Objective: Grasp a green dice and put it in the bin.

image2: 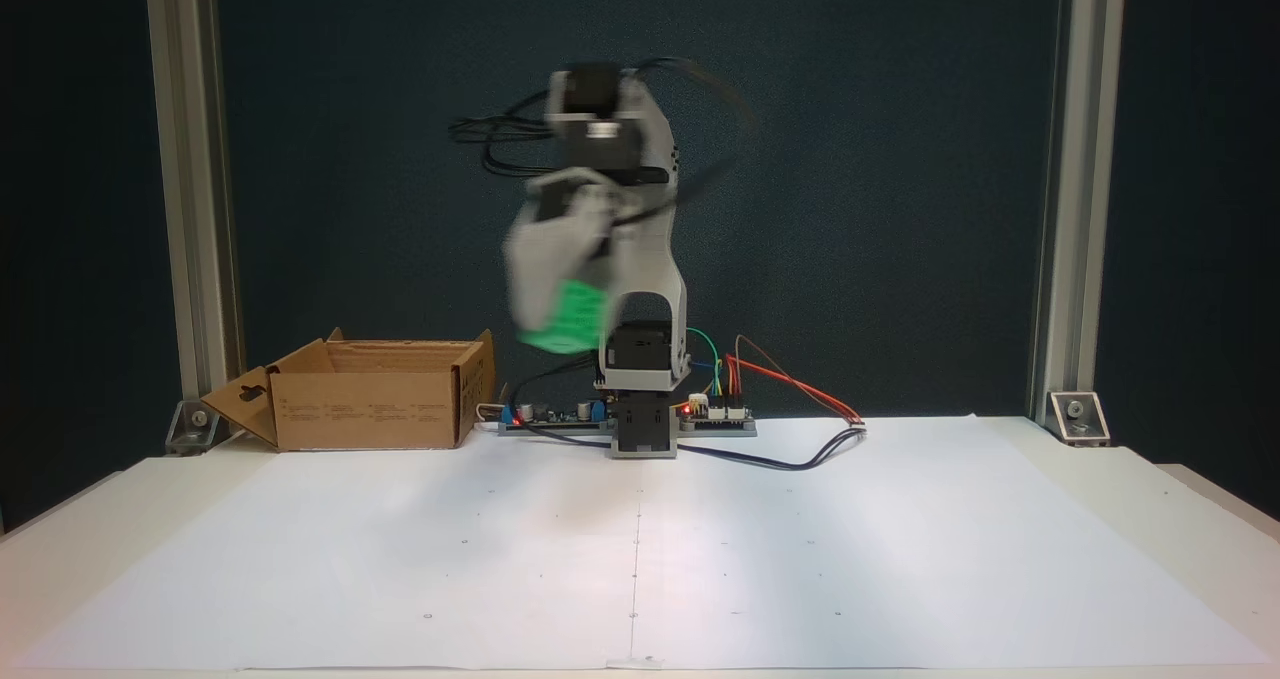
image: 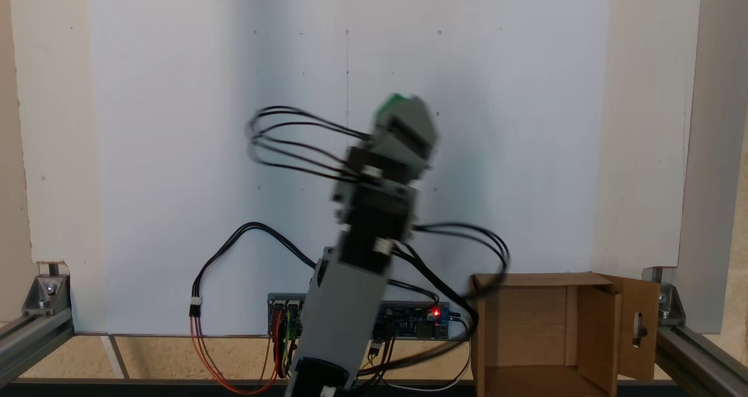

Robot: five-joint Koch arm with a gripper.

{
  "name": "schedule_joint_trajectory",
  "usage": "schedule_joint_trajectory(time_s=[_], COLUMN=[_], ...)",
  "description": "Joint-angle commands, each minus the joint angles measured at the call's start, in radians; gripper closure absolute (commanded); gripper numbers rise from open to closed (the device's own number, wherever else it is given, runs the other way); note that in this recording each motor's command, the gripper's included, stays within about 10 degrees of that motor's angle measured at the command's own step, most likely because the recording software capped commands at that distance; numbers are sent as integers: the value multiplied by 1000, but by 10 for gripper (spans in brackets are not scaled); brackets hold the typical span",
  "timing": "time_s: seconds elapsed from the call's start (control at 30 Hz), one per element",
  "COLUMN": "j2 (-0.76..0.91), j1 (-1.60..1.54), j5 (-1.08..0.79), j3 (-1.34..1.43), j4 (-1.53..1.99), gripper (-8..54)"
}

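- Nearest you in the fixed view facing the arm, the white sheet (image2: 640,549) covers the surface (image2: 1180,519); it carries faint dot marks and a thin centre line.
- Behind the sheet, your arm's base (image2: 643,429) stands at the middle of the far edge, with a circuit board (image2: 715,414) just beside it and loose red, orange and black wires (image2: 800,389) trailing to the right in that view.
- Above the base, the arm is raised clear of the surface and blurred; your end effector (image2: 560,324) hangs down toward the left in that view.
- The end effector is pinching the green dice (image2: 568,319), which shows as a green smear at its tip, well above the sheet.
- In the fixed view looking down from behind the arm, the green dice (image: 392,103) peeks out at the far tip of the end effector (image: 403,116); the jaws themselves are too blurred for you to separate.
- The bin (image2: 370,399) sits on the surface to the left of the base in the view facing the arm, its top open and one flap (image2: 240,404) with a slot cutout folded outward.
- In the view from behind, the bin (image: 549,327) lies at lower right, near the board; the dice is apart from it, not over its opening.
- Farthest back in the view facing the arm, two aluminium posts (image2: 1060,189) frame a dark backdrop (image2: 880,159).
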Motion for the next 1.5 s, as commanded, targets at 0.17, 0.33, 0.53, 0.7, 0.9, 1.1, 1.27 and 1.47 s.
schedule_joint_trajectory(time_s=[0.17, 0.33, 0.53, 0.7, 0.9, 1.1, 1.27, 1.47], j2=[3, -78, -241, -357, -448, -466, -466, -402], j1=[604, 981, 1351, 1473, 1491, 1485, 1500, 1514], j5=[-414, -641, -869, -1037, -1083, -1083, -1078, -1015], j3=[-100, -181, -334, -333, -284, -270, -270, -276], j4=[-55, -55, -57, -51, 29, 23, 14, -54], gripper=[339, 339, 339, 339, 339, 339, 165, 92])
